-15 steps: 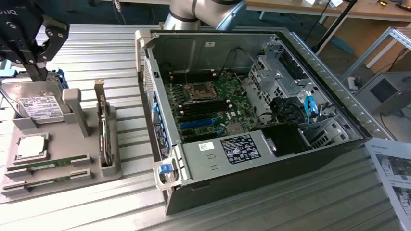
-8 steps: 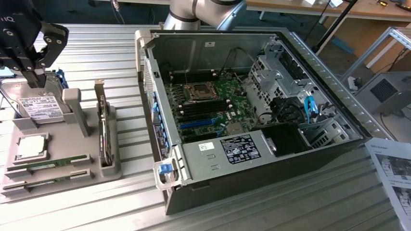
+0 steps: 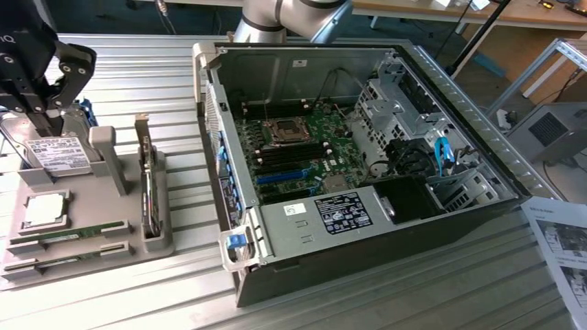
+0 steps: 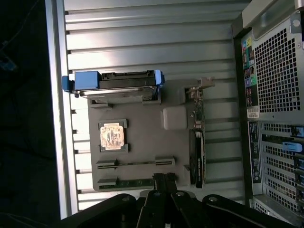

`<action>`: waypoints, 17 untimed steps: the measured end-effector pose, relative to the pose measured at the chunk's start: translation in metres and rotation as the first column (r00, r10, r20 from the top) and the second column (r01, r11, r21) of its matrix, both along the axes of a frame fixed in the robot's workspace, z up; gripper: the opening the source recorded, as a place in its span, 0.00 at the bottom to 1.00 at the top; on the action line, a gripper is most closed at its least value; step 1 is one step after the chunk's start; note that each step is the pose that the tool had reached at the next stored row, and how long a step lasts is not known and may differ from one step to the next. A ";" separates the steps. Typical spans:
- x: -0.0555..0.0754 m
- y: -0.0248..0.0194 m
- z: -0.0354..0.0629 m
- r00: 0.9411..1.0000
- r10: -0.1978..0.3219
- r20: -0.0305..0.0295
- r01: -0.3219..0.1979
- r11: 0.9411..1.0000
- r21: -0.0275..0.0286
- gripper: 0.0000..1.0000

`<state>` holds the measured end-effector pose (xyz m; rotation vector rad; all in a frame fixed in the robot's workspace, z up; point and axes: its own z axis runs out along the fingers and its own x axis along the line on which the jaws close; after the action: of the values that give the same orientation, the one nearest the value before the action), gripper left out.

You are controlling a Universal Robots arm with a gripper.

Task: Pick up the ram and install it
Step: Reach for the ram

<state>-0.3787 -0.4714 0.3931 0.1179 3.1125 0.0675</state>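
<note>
Two alike green sticks stand on edge in slots at the near end of a grey tray [image 3: 119, 251]. One stick [image 3: 69, 233] [image 4: 135, 163] is beside the square silver chip [image 3: 43, 210]; the other [image 3: 55, 260] [image 4: 137, 182] is in the outermost slot. Either could be the ram; I cannot tell which. My black gripper [image 3: 46, 127] [image 4: 164, 179] hangs above the tray's far end, over the hard drive [image 3: 57, 152], apart from both sticks. Its fingers are shut with nothing between them.
An open computer case [image 3: 367, 227] lies to the exterior view's right of the tray, its motherboard [image 3: 317, 134] showing black and blue slots [image 3: 293, 157]. A tall card [image 3: 147, 185] stands on edge in the tray. Papers [image 3: 561, 240] lie at the far right on the ribbed metal table [image 3: 137, 69].
</note>
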 end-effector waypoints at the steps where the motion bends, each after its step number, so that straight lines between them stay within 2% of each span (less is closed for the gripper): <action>1: 0.000 -0.0019 0.0000 1.000 0.000 0.000 0.000 1.000 0.000 0.11; 3: 0.000 -0.0031 0.0000 1.000 0.000 0.000 0.000 1.000 0.000 0.11; 12: 0.000 -0.0032 0.0000 1.000 0.000 0.000 0.000 1.000 0.000 0.11; 15: 0.000 -0.0032 -0.0001 1.000 0.000 -0.003 0.000 1.000 0.000 0.11; 17: 0.001 -0.0032 0.0000 1.000 0.000 -0.009 0.000 1.000 0.000 0.11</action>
<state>-0.3779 -0.4746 0.3930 0.1185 3.1213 0.0673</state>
